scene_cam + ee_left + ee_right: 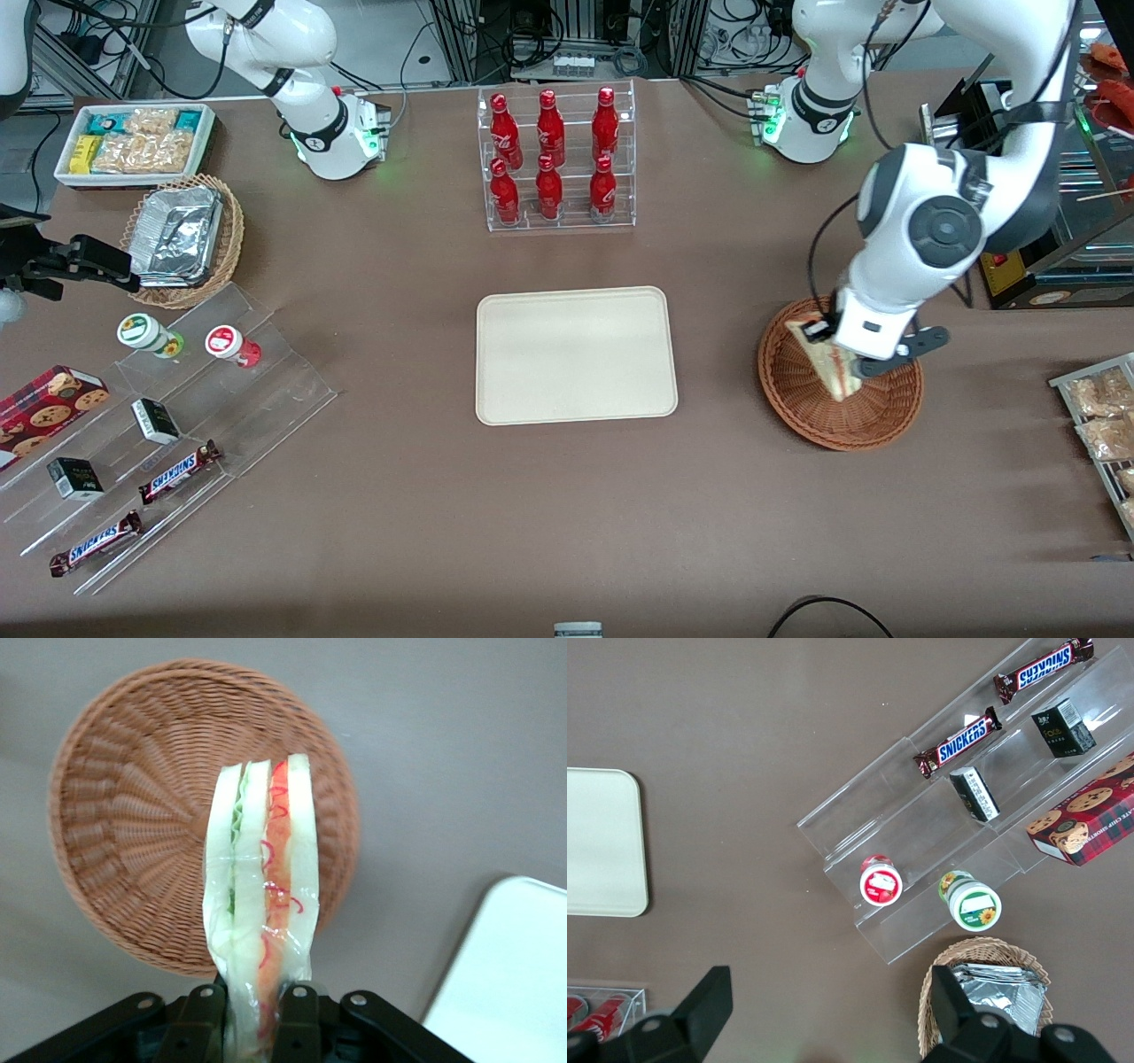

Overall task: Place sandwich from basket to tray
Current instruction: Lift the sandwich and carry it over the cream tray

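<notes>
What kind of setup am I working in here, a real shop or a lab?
Probably a lab mock-up of a snack shop: a rack of red soda bottles, chocolate bars on clear display steps, and cables and equipment racks at the table's edge. The hand holds the sandwich above the basket.

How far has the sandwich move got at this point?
Done: the gripper is shut on the sandwich, which the wrist view shows lifted off the basket. In hand: it hangs above the basket, not yet carried sideways. Left: move it to the tray, which holds nothing, and let go.
</notes>
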Available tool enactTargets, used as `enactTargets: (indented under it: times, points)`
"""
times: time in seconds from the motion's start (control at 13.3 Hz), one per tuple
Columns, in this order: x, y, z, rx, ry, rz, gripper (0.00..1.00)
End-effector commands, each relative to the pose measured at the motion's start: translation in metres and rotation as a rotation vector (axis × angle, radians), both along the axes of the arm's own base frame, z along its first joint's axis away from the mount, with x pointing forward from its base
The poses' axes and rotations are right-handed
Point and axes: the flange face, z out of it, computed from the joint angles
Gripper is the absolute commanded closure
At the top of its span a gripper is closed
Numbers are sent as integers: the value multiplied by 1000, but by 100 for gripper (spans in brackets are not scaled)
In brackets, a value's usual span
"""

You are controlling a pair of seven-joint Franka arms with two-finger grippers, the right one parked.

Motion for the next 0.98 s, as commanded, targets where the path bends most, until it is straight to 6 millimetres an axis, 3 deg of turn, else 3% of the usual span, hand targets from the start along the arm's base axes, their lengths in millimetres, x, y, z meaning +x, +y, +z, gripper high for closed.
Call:
enactTargets:
  times: [0.0,0.3,0.68,0.9]
  points:
    - [3,-51,-4,-28,19,-66,100]
    - [-5,-143,-15,-85,25,-178,100]
    - [-13,-234,-35,-130,35,-288,100]
    - [-23,-276,-50,-155,50,-333,100]
